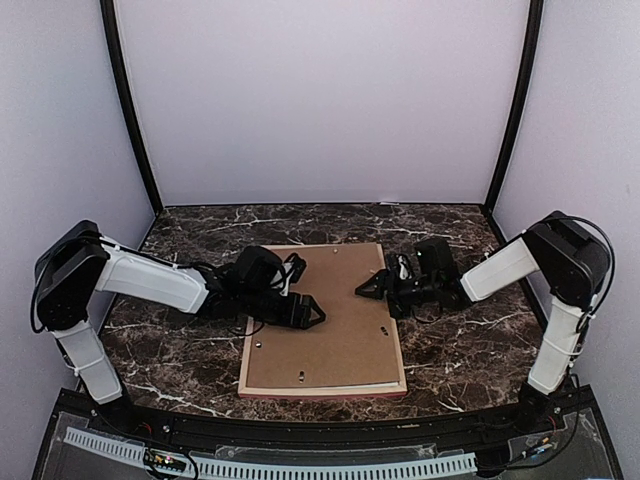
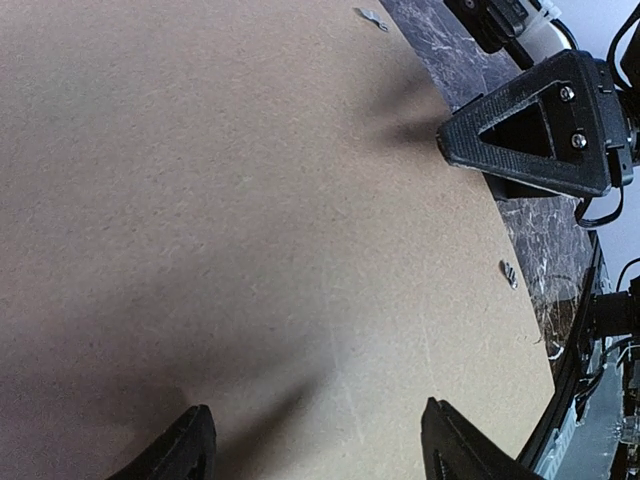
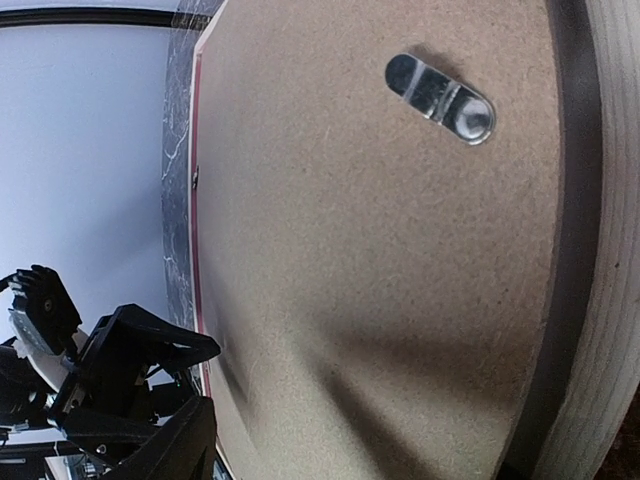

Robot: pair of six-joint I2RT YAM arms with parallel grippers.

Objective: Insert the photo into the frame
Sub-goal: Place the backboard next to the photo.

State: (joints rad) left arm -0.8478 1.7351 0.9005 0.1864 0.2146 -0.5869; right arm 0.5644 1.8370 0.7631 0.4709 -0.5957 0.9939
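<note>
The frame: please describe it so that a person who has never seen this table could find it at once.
Start from the dark marble table. In its middle lies one large flat rectangle, face down: the frame. It is the thin pale wooden rim with a pink-red edge, around the plain brown panel that fills it.

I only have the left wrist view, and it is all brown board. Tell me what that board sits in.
Observer: It sits in the frame, which lies back up on the marble table.
Operator: Place it against the arms.
Observer: Midway between them, left tool over its left half, right tool at its right edge.
Operator: Find the photo.
Observer: No view shows it; the right wrist view adds only a silver clip on the board near the wooden rim.
</note>
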